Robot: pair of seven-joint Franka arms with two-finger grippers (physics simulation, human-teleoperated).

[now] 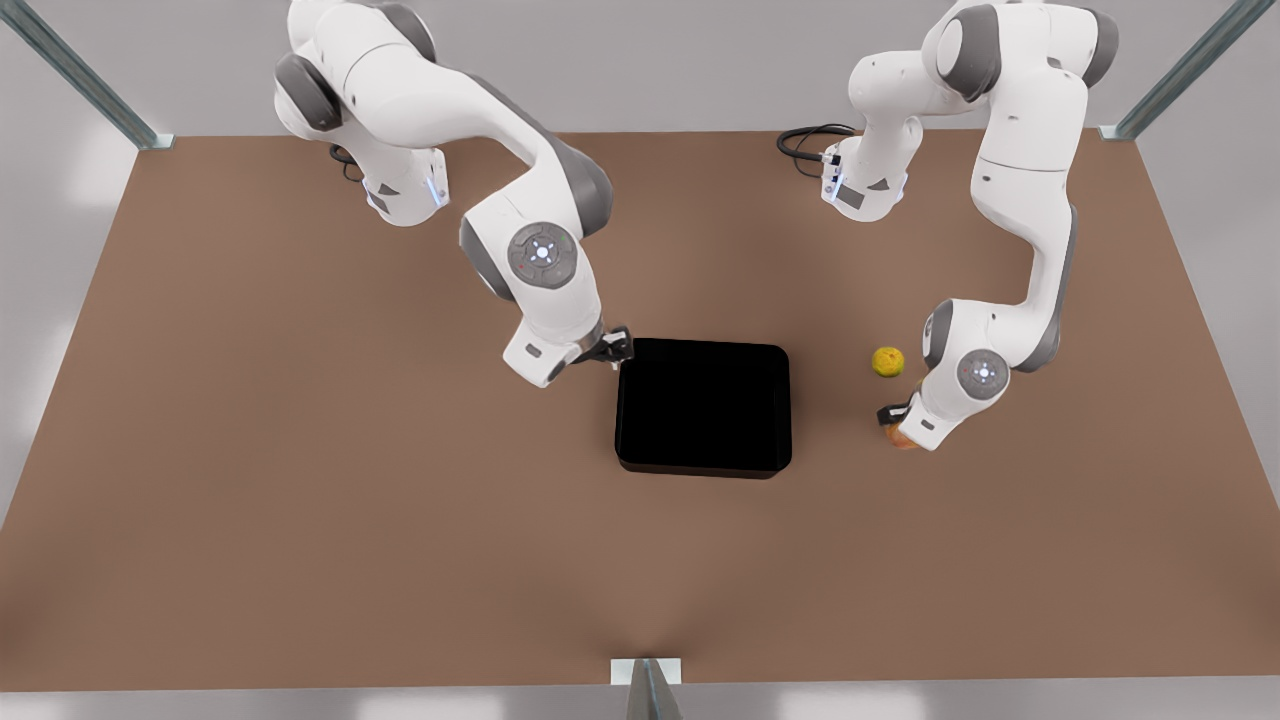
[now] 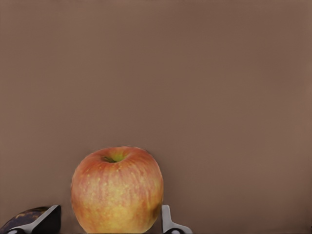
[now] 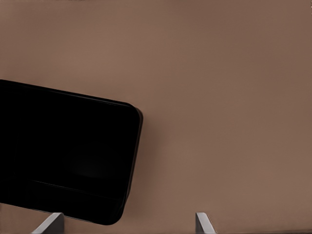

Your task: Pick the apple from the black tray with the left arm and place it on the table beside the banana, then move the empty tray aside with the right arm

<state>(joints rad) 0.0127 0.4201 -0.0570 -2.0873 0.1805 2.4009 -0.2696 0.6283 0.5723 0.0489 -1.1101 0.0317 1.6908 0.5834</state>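
- Black tray sits mid-table, empty, bare brown surface all round; its long axis runs 3–9 o'clock.
- Right gripper, fingers apart, is at the tray's 10 o'clock corner.
- Left gripper has its fingers apart around the upright apple, stem end up, at 5 o'clock of a yellow fruit.

Grey metal frame struts sit at the upper left and upper right corners of the front view. A third strut on a pale bracket is at bottom centre, touching the table edge. A looped black cable lies at upper centre-right, with a smaller cable at upper left. A small round yellow fruit lies right of centre, and a plain grey backdrop runs along the top.
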